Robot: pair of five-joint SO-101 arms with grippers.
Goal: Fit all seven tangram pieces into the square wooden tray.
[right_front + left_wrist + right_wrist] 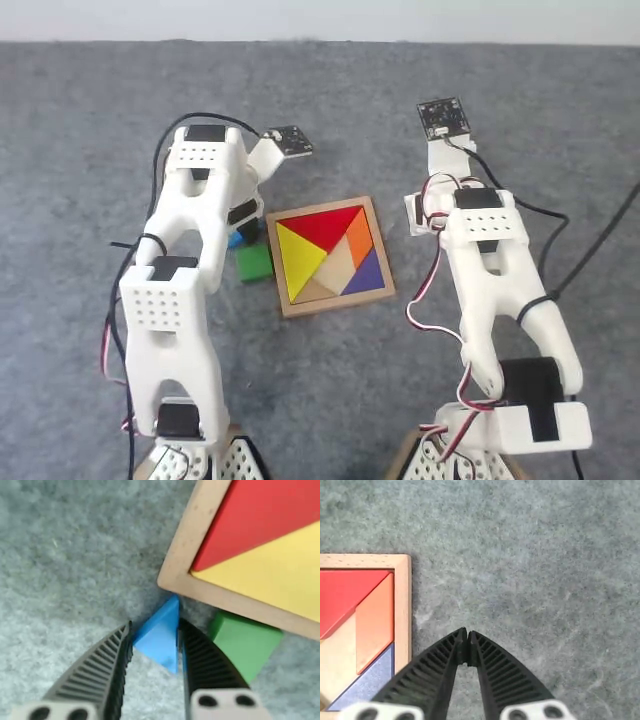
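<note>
- My left hand (155, 629) is narrowed onto the blue triangle (161, 636). One ribbed finger (111, 666) lies along one side of it and the other along the opposite side, both touching it.
- The blue triangle sits low on the grey table (90, 120), and its tip points at the far-left corner of the tray (186, 536), just beside the rim.
- In the high view a sliver of that blue triangle (236, 240) shows under my left arm, left of the tray (338, 301).
- The green piece (243, 641) lies just beside my left hand on its tray side, against the tray's left rim. From above, the green piece (254, 263) is nearer than the blue one.
- My right hand (467, 633) is pinched closed with the fingertips touching and nothing between them. It is over bare table just right of the tray (403, 611), by its right rim.
- Inside the tray, the red triangle (325, 227) fills the far side and the yellow triangle (294, 258) the left side.
- The orange piece (360, 238) lies along the right rim, with the purple piece (364, 273) nearer than it.
- Two plain wooden pieces, one pale (336, 265) and one browner (315, 290), sit between the yellow triangle and the purple piece.
</note>
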